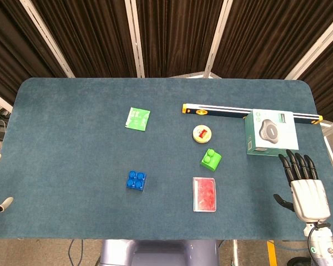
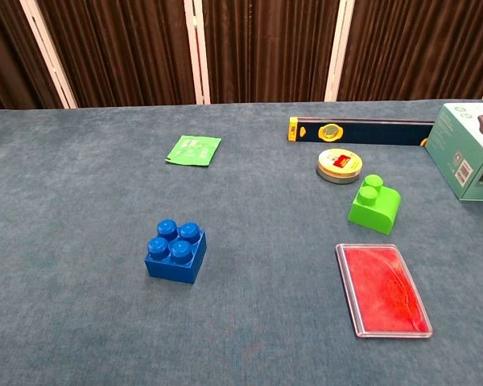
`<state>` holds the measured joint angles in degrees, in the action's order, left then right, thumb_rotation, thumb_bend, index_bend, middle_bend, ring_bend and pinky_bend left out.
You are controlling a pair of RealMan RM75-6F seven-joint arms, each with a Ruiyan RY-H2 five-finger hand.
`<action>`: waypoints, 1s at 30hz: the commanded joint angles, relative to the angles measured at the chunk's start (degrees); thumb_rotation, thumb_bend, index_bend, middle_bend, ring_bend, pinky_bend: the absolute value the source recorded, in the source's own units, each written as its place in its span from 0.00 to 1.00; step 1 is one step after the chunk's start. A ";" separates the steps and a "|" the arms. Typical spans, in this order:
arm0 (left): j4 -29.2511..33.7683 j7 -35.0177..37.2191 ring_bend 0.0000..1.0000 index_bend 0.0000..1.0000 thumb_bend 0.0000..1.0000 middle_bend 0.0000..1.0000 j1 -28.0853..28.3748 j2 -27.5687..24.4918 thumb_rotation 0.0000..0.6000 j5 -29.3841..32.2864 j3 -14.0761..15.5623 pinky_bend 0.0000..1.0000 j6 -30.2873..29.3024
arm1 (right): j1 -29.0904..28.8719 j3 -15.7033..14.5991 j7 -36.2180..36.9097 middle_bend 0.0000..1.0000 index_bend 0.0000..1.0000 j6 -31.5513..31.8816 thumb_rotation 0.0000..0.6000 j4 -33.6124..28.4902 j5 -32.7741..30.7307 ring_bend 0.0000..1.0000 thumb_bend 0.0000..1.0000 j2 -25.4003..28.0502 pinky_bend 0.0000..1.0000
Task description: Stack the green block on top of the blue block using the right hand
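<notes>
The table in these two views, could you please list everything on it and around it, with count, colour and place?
Table: one, dark blue-grey cloth top, in both views.
Blue block: one, blue, near the middle front, left of the card case.
Green block: one, green, right of centre, just in front of the tin.
Tin: one, round, yellow with a red label, behind the green block.
Card case: one, clear with red inside, lying flat in front of the green block.
Green packet: one, green, flat, left of centre at the back.
Level: one, dark with yellow ends, along the back right.
Box: one, white and teal, at the right, in front of the level.
Curtain: dark, behind the table.
Right hand: one, black fingers apart, holding nothing, at the right edge.
Left hand: only tips show at the left edge.
</notes>
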<state>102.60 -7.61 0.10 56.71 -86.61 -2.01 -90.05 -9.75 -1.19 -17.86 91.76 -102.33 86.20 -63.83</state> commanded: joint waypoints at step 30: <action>-0.67 -7.20 0.00 0.00 0.00 0.00 3.43 3.13 1.00 9.08 -2.38 0.00 6.73 | -32.73 6.18 2.29 0.23 0.13 -41.57 1.00 23.52 11.58 0.09 0.09 -10.62 0.20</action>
<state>102.74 -13.60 2.81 59.00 -79.68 -3.61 -84.70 -39.44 4.52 -16.90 53.75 -82.48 96.10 -71.93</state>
